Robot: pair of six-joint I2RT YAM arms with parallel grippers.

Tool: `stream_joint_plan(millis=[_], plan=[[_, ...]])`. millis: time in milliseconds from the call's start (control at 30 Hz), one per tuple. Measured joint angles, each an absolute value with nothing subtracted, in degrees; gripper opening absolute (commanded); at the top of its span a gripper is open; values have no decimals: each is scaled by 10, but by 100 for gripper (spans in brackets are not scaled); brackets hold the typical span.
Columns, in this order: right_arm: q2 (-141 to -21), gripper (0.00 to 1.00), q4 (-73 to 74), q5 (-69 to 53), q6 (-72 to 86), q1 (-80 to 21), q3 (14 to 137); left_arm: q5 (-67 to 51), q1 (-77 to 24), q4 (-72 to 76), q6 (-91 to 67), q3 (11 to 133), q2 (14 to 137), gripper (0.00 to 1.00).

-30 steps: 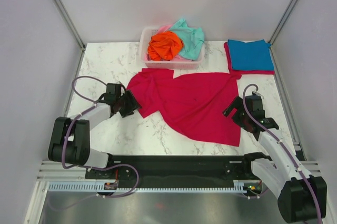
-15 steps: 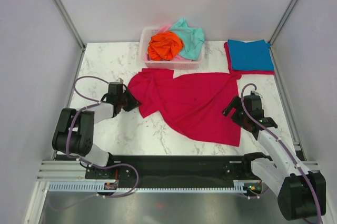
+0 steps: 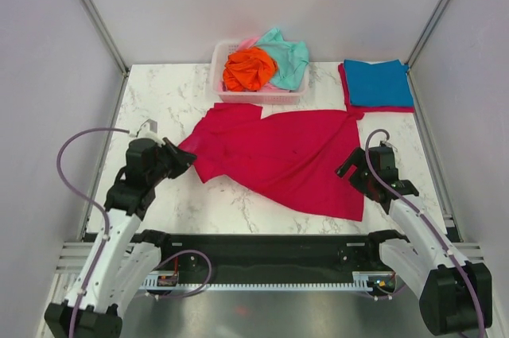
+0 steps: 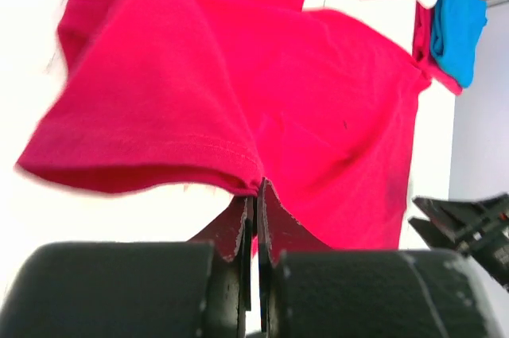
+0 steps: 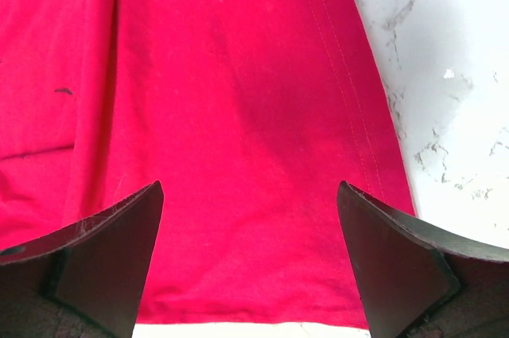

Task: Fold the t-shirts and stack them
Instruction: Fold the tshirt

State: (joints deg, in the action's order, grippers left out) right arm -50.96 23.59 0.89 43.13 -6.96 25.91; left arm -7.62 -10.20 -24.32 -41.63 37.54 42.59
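A crimson red t-shirt (image 3: pixel 286 159) lies spread across the middle of the marble table (image 3: pixel 159 99). My left gripper (image 3: pixel 183 157) is shut on the hem of its left sleeve; in the left wrist view the jaws (image 4: pixel 256 188) pinch the cloth (image 4: pixel 199 91), which lifts off the table there. My right gripper (image 3: pixel 355 171) stands open over the shirt's right edge. The right wrist view shows its fingertips wide apart above the red cloth (image 5: pixel 231 115), nothing between them (image 5: pixel 250 187). Orange (image 3: pixel 248 69), mint-teal (image 3: pixel 288 60) and a bit of pink (image 3: pixel 246 42) t-shirts fill the basket.
The pale pink slatted basket (image 3: pixel 219 60) stands at the back centre. A folded blue t-shirt (image 3: pixel 378 82) rests on a folded red one (image 3: pixel 344 87) at the back right. Grey walls and frame posts close in both sides.
My left gripper has shut on the sleeve hem and its arm has lifted and swung left and to the front, pulling the shirt's left side outward. The right arm has barely moved.
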Motion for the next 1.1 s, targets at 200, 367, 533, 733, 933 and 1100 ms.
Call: stream_joint_plan(millis=[200, 367, 533, 733, 933, 1100], plan=[[-485, 98, 251, 8, 444, -70, 251, -84, -104, -437, -437, 378, 324, 3], [-444, 98, 268, 6, 456, -70, 245, -108, -104, -570, -463, 384, 237, 2], [-419, 98, 301, 11, 468, -70, 240, -124, -105, -668, -474, 425, 192, 2], [-417, 98, 334, 19, 488, -94, 227, -103, -105, -734, -432, 531, 243, 2], [-438, 98, 401, 103, 532, -215, 244, -76, -105, -725, -352, 543, 321, 3], [-492, 94, 450, 166, 603, -328, 292, -84, -105, -674, -312, 515, 330, 3]])
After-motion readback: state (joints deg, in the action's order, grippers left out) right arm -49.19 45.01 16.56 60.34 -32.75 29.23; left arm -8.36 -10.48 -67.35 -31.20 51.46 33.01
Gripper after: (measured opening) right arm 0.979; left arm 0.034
